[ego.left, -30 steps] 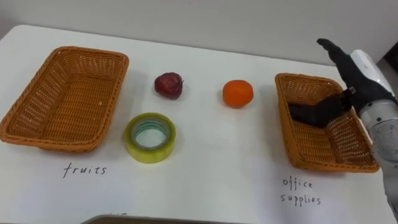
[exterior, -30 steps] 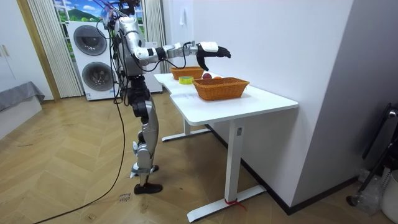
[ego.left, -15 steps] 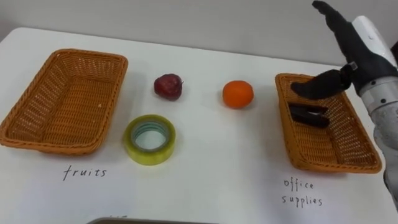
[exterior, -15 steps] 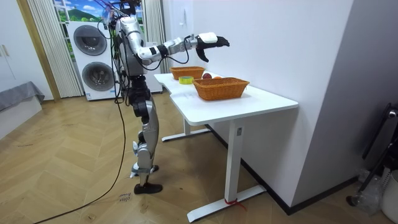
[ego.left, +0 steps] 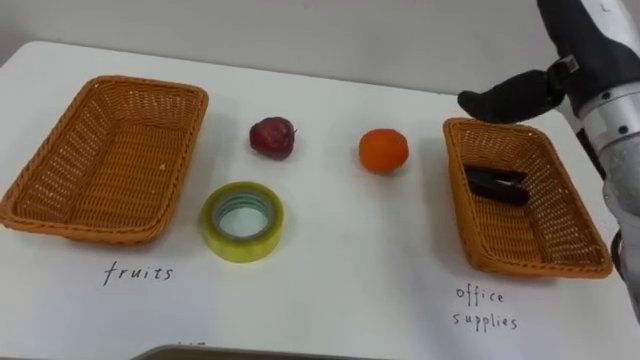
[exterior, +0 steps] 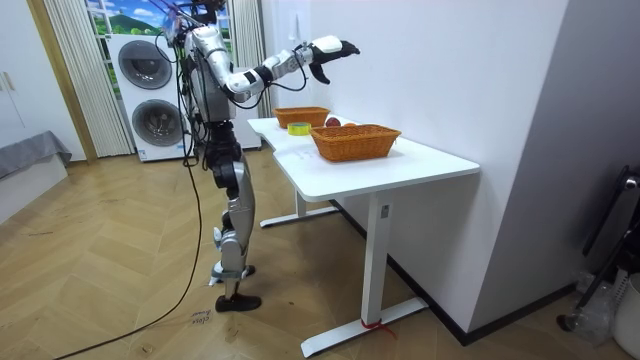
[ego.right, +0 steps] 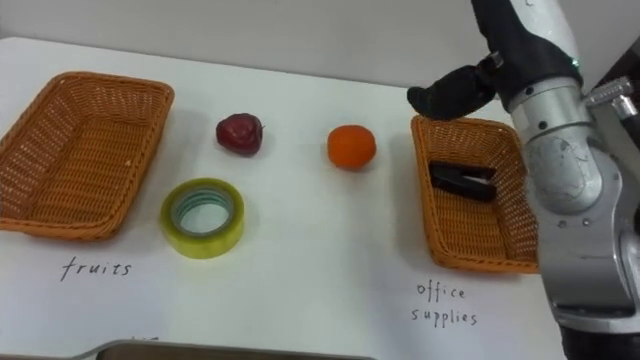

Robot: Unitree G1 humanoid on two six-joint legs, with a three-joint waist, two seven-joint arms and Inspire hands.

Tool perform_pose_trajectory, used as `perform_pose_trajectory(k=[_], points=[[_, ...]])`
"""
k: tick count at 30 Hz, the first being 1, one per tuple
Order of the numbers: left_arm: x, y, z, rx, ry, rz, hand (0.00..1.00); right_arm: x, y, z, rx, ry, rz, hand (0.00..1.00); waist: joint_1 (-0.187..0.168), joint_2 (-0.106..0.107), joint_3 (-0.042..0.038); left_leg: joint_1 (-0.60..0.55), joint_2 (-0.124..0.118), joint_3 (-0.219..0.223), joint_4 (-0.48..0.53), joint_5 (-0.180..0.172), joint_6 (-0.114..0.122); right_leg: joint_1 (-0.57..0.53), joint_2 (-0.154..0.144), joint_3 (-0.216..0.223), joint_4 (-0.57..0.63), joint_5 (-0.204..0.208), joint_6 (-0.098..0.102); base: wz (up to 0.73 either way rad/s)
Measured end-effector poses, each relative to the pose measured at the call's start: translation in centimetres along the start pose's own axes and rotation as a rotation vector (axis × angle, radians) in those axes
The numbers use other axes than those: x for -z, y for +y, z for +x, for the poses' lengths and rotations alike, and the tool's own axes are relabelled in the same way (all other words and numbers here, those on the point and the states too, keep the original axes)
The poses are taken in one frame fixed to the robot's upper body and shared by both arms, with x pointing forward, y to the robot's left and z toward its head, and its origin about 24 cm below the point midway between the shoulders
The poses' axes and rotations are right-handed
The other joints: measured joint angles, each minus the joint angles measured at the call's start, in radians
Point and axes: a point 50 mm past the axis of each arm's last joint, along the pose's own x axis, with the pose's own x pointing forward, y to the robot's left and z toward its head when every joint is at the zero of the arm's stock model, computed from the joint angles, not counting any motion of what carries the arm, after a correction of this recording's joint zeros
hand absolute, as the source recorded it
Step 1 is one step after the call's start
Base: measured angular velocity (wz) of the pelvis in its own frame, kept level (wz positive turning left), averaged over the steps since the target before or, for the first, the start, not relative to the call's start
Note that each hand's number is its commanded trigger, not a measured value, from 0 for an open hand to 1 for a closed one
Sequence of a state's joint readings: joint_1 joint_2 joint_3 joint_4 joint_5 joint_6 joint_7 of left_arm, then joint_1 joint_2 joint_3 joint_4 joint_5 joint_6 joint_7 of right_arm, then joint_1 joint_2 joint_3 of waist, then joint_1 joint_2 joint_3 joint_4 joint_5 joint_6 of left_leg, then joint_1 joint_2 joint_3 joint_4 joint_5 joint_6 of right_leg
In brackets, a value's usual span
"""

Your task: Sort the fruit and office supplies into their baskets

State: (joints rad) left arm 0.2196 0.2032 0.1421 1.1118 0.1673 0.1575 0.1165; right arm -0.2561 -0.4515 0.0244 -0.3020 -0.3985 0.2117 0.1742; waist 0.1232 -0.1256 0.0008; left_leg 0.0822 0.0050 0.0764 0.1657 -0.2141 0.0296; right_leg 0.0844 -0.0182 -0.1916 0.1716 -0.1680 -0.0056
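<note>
Tabletop [ego.left: 340, 260] half sorted; your right hand [ego.left: 580, 50] hangs empty.
Fingers [ego.left: 505, 98] apart above the office basket [ego.left: 460, 200], likely clearing its rim.

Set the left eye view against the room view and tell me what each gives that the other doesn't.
Left eye view: the handwritten labels on the table and a dark object lying in the right basket. Room view: the robot standing at the table's long side, stacked washing machines behind it, wooden floor. Both: that basket, the left basket, the tape roll and the raised right hand, open.
</note>
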Motion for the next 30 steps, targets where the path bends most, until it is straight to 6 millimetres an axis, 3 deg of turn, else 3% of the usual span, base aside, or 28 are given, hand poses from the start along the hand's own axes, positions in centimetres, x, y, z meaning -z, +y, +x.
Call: perform_pose_trajectory(k=[4, 9, 30], points=[[-0.5, -0.1, 0.0, 0.005, -0.014, 0.005, 0.00, -0.7, 1.7, 0.1, -0.100, -0.027, 0.025, 0.00, 0.021, -0.004, -0.0013, 0.001, -0.001, -0.007, 0.003, 0.000, 0.000, 0.002, -0.001, -0.004, -0.001, 0.000, 0.000, 0.03], [-0.2, -0.2, 0.0, 0.006, -0.004, 0.006, 0.00, -1.0, 2.3, 0.1, -0.132, -0.036, 0.030, 0.00, 0.043, -0.012, 0.0028, -0.001, -0.001, -0.021, 0.002, 0.000, 0.000, 0.004, -0.001, -0.012, -0.002, 0.000, 0.000, 0.07], [-0.6, -0.6, -0.1, 0.022, -0.009, 0.027, 0.00, -2.3, 6.9, -0.1, -0.350, -0.035, 0.072, 0.00, 0.083, -0.020, 0.0035, -0.008, -0.003, -0.040, 0.002, 0.000, 0.000, 0.004, -0.002, -0.034, -0.003, 0.000, 0.000, 0.02]])
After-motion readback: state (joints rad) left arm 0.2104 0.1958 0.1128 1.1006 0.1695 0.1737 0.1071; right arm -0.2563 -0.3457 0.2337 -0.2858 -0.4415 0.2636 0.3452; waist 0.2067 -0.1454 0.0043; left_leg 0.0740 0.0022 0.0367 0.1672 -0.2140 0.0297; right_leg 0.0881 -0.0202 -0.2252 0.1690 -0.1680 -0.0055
